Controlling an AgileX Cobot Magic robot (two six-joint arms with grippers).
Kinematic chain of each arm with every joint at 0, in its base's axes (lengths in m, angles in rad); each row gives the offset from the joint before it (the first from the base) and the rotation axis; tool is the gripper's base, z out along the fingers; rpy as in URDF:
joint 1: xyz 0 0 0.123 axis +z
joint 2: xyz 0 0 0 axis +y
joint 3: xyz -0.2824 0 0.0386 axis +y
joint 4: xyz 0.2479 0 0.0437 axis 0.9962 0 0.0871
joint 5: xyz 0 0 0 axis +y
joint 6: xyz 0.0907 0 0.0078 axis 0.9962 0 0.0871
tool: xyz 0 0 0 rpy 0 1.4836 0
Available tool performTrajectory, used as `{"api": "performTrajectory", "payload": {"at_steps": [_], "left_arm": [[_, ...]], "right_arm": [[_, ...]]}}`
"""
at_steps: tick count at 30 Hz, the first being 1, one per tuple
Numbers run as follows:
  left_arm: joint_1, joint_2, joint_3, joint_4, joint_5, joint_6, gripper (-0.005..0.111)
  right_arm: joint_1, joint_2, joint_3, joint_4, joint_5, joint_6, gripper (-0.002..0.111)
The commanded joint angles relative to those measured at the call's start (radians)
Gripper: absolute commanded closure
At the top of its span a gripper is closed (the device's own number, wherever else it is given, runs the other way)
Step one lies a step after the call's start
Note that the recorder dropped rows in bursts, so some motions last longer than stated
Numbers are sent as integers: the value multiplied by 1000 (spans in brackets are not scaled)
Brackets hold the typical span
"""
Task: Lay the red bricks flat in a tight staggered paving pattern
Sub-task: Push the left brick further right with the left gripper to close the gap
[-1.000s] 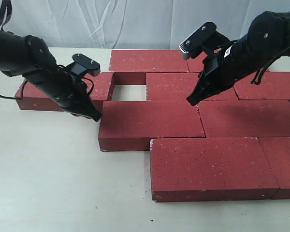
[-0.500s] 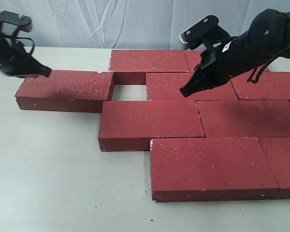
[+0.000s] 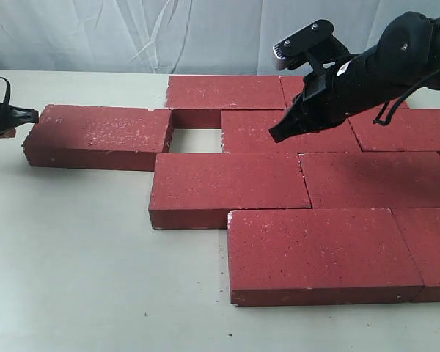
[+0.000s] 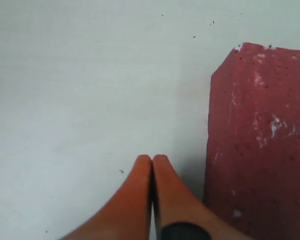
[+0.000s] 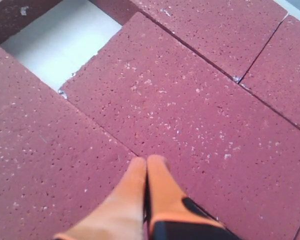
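Two pincers were pressed together, left pincer just beside the leftmost brick, right pincer over the red bricks.

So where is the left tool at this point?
Far left of the exterior view: the left tool, shut, is beside the outer end of the leftmost red brick.

closed fingers, red brick beside
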Motion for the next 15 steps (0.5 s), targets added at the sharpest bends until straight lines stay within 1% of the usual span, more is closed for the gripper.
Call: {"api": "performTrajectory", "payload": {"at_steps": [1, 4, 12, 15], "left_arm": [[4, 10, -1, -52, -4, -2, 107], [0, 10, -1, -59, 20, 1, 107], [-49, 11, -1, -64, 34, 46, 107], [-51, 11, -1, -64, 56, 48, 107]], "right_arm": [[-5, -7, 4, 7, -12, -5, 109], [-5, -7, 4, 7, -14, -5, 109], [-5, -7, 8, 8, -22, -5, 109], [-5, -7, 8, 8, -22, -5, 109]]}}
